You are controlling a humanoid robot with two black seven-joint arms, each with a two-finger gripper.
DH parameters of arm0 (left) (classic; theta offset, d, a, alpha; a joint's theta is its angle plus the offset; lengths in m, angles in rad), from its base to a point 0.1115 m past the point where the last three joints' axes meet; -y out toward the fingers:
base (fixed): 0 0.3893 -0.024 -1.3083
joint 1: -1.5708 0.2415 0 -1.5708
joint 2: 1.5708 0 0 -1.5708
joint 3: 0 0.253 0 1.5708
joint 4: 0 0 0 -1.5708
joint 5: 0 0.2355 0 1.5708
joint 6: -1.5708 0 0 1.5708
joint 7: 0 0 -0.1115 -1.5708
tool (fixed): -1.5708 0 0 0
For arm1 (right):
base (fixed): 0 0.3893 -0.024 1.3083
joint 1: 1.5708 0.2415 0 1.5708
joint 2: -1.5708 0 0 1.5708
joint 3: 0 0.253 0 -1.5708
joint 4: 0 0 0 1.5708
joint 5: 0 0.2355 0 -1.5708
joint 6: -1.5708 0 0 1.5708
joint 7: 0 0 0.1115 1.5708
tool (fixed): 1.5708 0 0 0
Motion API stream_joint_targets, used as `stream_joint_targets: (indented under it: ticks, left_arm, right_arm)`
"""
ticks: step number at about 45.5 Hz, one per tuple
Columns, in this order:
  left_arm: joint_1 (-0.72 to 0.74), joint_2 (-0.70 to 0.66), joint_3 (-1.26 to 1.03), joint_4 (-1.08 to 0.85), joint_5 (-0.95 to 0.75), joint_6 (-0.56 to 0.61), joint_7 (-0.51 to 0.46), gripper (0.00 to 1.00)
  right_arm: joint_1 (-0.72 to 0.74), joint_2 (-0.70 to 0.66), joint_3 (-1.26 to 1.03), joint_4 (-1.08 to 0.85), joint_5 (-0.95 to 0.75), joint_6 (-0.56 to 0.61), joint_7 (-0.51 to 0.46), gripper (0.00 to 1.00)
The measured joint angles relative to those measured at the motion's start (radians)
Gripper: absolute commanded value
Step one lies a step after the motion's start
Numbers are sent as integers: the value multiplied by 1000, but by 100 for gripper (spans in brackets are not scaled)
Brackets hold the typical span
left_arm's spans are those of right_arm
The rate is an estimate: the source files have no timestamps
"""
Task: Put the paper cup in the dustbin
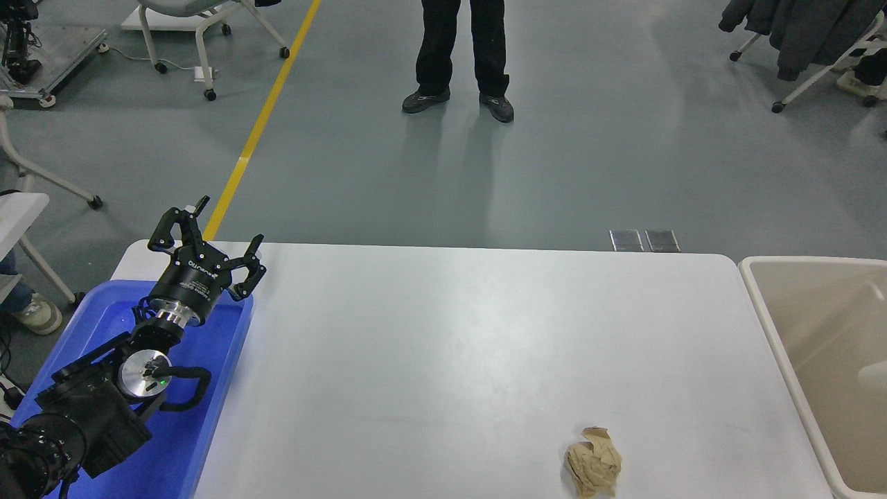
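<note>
The dustbin [766, 326] is cropped at the right edge; a pale blurred shape [872, 374] inside, perhaps the cup.
</note>
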Motion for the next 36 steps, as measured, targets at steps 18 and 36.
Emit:
stream_joint_targets:
  ticks: [18,36]
  left_arm:
    - [0,0,0,0,0,0,0,100]
    - [0,0,0,0,0,1,0,100]
  right_arm:
    - [5,4,23,7,0,-60,4,98]
    - [43,9,219,14,0,-71,5,99]
